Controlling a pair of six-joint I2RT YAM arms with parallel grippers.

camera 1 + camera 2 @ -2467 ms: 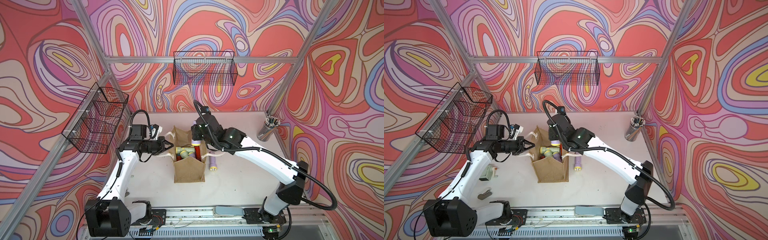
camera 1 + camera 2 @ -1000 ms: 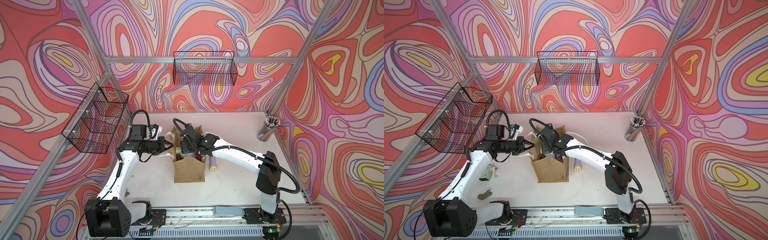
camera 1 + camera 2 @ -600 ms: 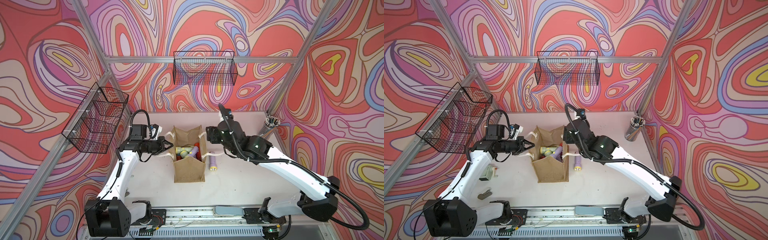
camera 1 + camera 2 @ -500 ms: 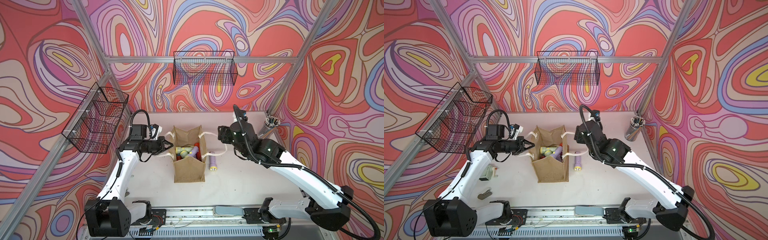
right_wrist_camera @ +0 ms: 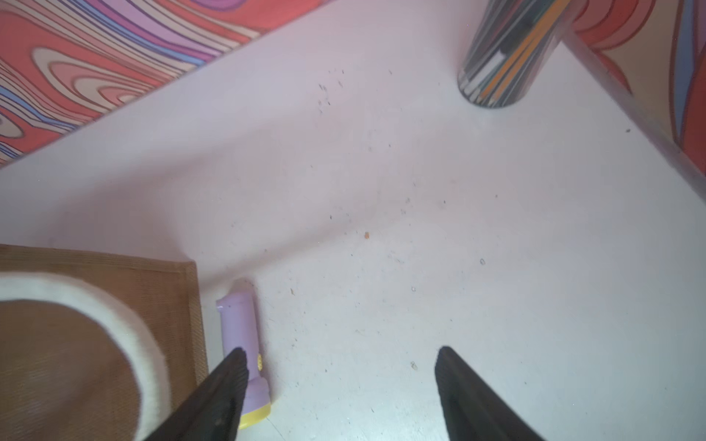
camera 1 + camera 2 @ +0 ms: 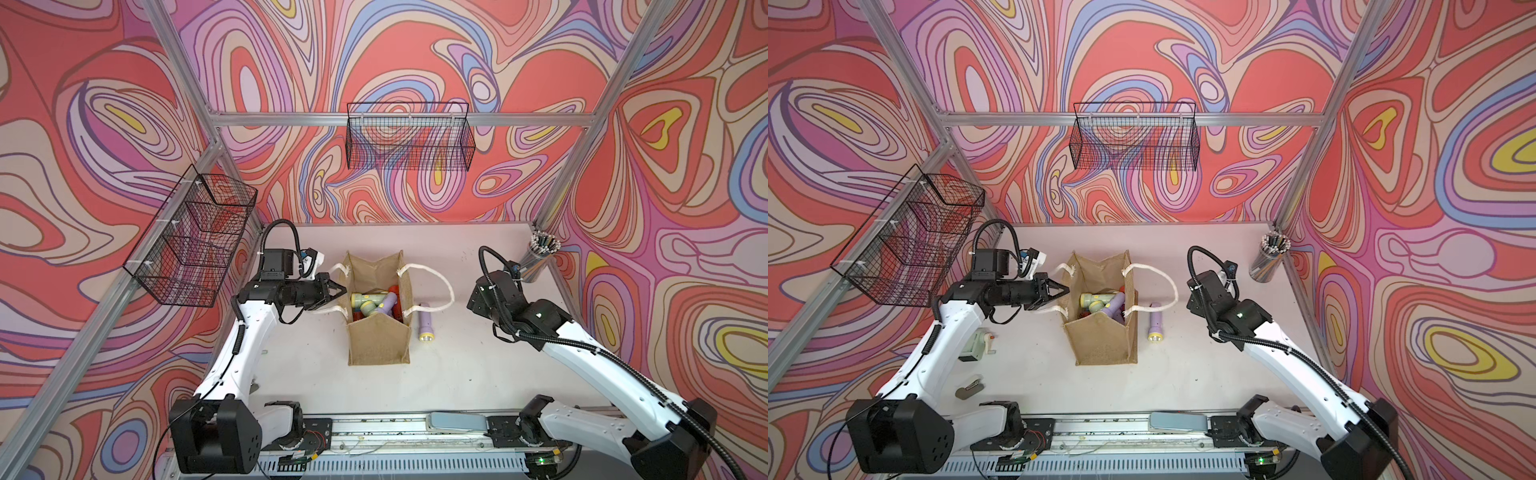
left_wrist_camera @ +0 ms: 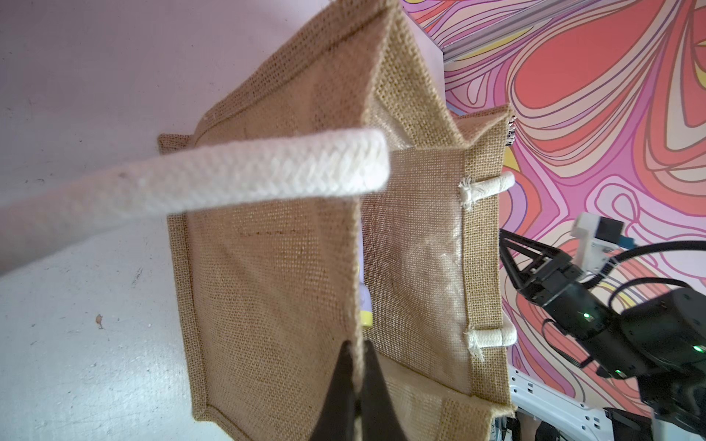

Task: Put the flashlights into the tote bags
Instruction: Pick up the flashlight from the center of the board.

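The tan jute tote bag [image 6: 378, 336] [image 6: 1104, 340] stands upright mid-table with its mouth open. Pale green, lilac and red flashlights [image 6: 368, 302] [image 6: 1100, 303] lie inside it. One lilac flashlight [image 6: 424, 322] [image 6: 1155, 322] [image 5: 238, 328] with a yellow head lies on the table just right of the bag. My left gripper [image 6: 340, 289] [image 6: 1065, 289] [image 7: 357, 351] is shut on the bag's left rim, pinching the burlap edge [image 7: 355, 305]. My right gripper [image 5: 340, 353] is open and empty, hovering right of the bag, one finger [image 5: 229, 385] over the loose flashlight's head.
A cup of pencils [image 6: 536, 253] [image 6: 1268, 257] [image 5: 504, 57] stands in the back right corner. Black wire baskets hang on the back wall [image 6: 409, 141] and the left wall [image 6: 195, 241]. A small green device [image 6: 976, 345] and a grey clip [image 6: 969, 386] lie front left.
My right arm has drawn back out of the bag's mouth to the right and its jaws have spread wider. The left gripper and the bag have stayed put.
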